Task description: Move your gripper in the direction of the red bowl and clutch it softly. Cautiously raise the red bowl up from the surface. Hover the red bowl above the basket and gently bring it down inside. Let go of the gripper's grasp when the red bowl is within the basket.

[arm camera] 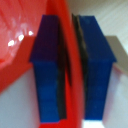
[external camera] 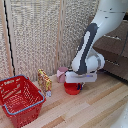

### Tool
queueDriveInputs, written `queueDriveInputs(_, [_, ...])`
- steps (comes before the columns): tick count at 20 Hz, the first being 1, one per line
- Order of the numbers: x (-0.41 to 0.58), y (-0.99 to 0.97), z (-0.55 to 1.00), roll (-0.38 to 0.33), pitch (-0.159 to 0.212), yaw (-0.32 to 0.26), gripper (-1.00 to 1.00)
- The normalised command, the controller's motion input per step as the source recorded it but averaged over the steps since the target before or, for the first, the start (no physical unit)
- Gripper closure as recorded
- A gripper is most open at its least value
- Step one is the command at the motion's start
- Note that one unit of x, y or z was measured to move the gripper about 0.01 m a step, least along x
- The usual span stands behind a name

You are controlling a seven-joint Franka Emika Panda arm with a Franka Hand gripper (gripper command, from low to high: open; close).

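Observation:
The red bowl [external camera: 72, 89] sits on the wooden floor, right under my white gripper [external camera: 80, 85]. In the wrist view my two blue fingers [arm camera: 47, 70] stand on either side of the bowl's thin red rim [arm camera: 70, 60], one inside the bowl and one outside, closed against it. The bowl looks to be touching the floor or barely above it. The red basket [external camera: 20, 97] with lattice sides stands at the exterior view's left, well apart from the bowl.
A pink cup [external camera: 62, 74] stands just behind the bowl next to the gripper. A yellow and red box [external camera: 44, 81] stands upright between the bowl and the basket. A slatted screen runs behind; a dark wooden cabinet [external camera: 116, 50] is at the right.

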Motion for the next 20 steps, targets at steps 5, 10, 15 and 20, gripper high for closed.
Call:
queueDriveInputs(5, [0.290, 0.00, 0.92, 0.051, 0.096, 0.036, 1.00])
queueDriveInputs(10, [0.368, 0.00, 0.95, 0.045, 0.090, 0.070, 1.00])
queueDriveInputs(15, [0.363, 0.00, 0.95, 0.038, 0.094, 0.073, 1.00])
queueDriveInputs(20, [0.433, 0.24, 0.91, 0.031, 0.079, 0.061, 1.00])
